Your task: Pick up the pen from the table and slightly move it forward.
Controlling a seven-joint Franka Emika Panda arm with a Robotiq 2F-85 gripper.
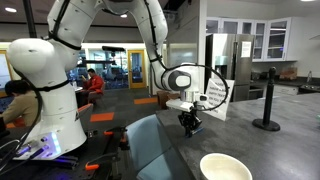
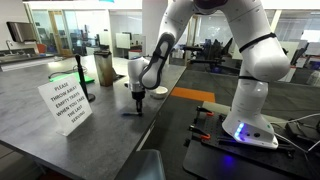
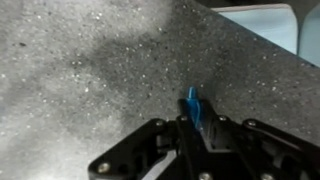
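The blue pen (image 3: 193,103) shows in the wrist view, pinched between my gripper's (image 3: 197,120) black fingers, its tip sticking out above them over the dark grey speckled table (image 3: 90,70). In both exterior views my gripper (image 1: 189,122) (image 2: 139,98) points straight down, close to the table (image 1: 250,140) (image 2: 60,150); the pen is small but visible there. I cannot tell whether the pen touches the surface.
A white bowl (image 1: 226,167) sits at the table's near edge. A white sign (image 1: 215,92) (image 2: 63,103) and a black stand post (image 1: 267,100) (image 2: 82,75) stand on the table. A flat green object (image 2: 104,67) and a light blue chair (image 1: 152,145) are nearby.
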